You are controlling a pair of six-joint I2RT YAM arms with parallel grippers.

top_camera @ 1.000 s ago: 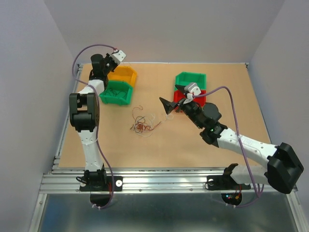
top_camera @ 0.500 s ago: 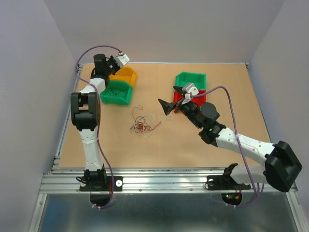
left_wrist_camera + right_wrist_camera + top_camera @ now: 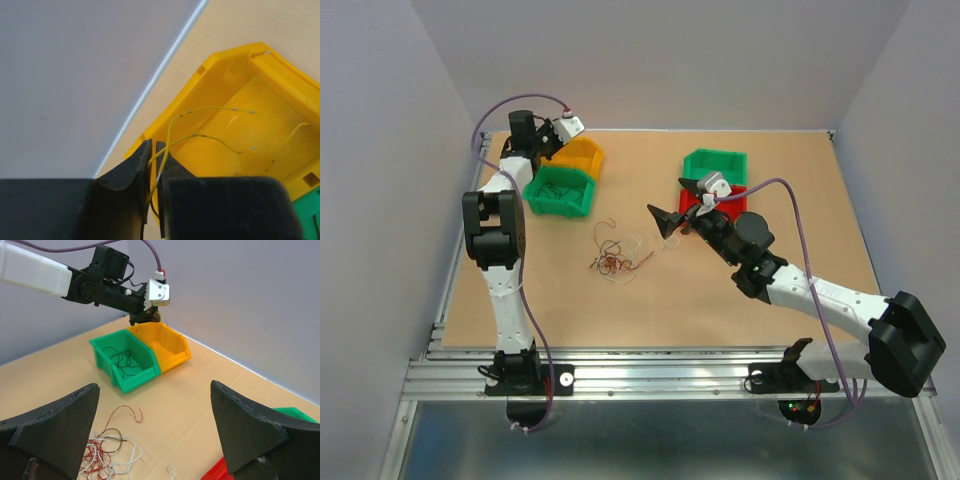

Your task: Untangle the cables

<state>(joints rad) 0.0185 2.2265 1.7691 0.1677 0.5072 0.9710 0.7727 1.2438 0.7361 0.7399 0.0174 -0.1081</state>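
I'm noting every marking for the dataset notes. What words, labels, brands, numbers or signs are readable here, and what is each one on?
None: no readable text shows in any view.
The yellow bin, the green bin beside it and the white camera housing on the left wrist show plain surfaces with no label or number.

Tan wood-grain table (image 3: 764,324), matte. Plain pale grey walls close it on three sides: back wall (image 3: 660,60), left wall (image 3: 370,250), right wall (image 3: 920,150). Ribbed aluminium rail (image 3: 660,375) along near edge, dull metal sheet (image 3: 660,440) below. Light soft, even; shadows faint.
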